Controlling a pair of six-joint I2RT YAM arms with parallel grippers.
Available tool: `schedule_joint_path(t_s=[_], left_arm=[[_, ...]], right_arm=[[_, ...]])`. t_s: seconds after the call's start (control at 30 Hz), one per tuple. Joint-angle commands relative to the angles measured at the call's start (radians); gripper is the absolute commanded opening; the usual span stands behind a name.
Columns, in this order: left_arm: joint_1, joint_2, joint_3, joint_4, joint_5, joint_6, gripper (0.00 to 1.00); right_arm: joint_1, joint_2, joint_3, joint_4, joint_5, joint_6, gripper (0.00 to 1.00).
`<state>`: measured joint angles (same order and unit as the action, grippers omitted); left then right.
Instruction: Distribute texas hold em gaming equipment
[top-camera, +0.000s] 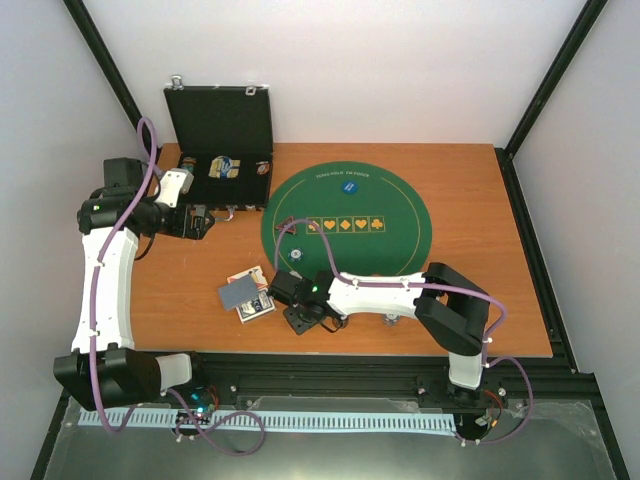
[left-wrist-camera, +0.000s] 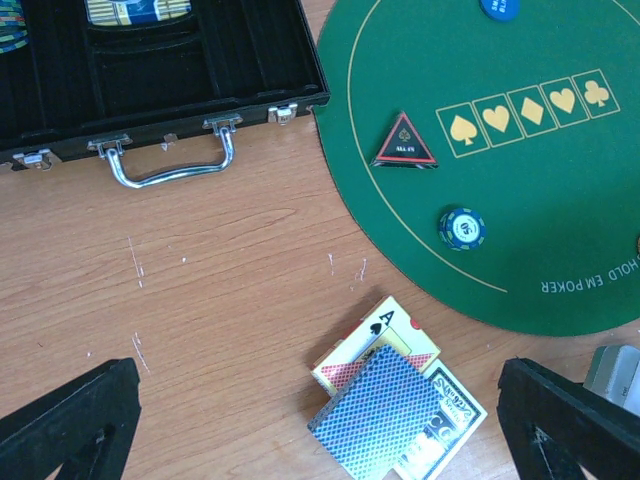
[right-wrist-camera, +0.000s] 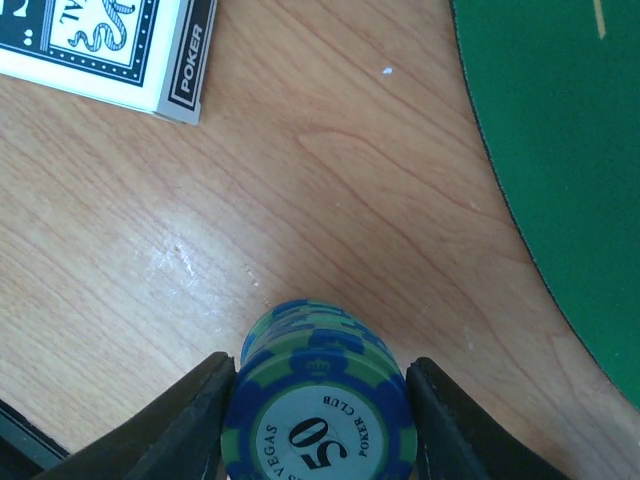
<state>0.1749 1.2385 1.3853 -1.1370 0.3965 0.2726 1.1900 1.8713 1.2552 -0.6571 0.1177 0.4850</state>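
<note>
Several blue-and-green poker chips (right-wrist-camera: 318, 430) are sitting stacked on the tabletop (right-wrist-camera: 350, 200) beside the green mat (right-wrist-camera: 560, 120); our right hand (right-wrist-camera: 318, 400) is clamping them, while our left hand (top-camera: 197, 222) is hovering spread wide apart.

Orange-brown wooden table (top-camera: 490, 300) is taken up near centre, toward 12 o'clock, by a round green poker mat (top-camera: 400, 215). Black hinged case (top-camera: 220, 125) is laid open at 10 o'clock, its edge just beside the mat. Pile of playing cards (top-camera: 247, 295), grey-blue back on top, is placed at 8 o'clock. Blue-green chip stack (right-wrist-camera: 318, 400) is stood on bare wood at 7 o'clock, off the mat's rim.
</note>
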Motion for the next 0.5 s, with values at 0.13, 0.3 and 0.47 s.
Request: schedule_joint_path(t_s=[0.13,0.3,0.47], left_arm=[[0.006,-0.02,0.035,-0.001,0.007,-0.006,1.0],[0.007,-0.02,0.037,-0.004,0.01,-0.006,1.0],[0.008,-0.023,0.034,-0.006,0.011,-0.003,1.0]], right_arm=[[0.004,-0.02,-0.002,0.004,0.014,0.011,0.44],[0.003,-0.023,0.011,-0.007,0.016,0.005,0.49],[0.003,-0.022,0.014,-0.009,0.012,0.006,0.49]])
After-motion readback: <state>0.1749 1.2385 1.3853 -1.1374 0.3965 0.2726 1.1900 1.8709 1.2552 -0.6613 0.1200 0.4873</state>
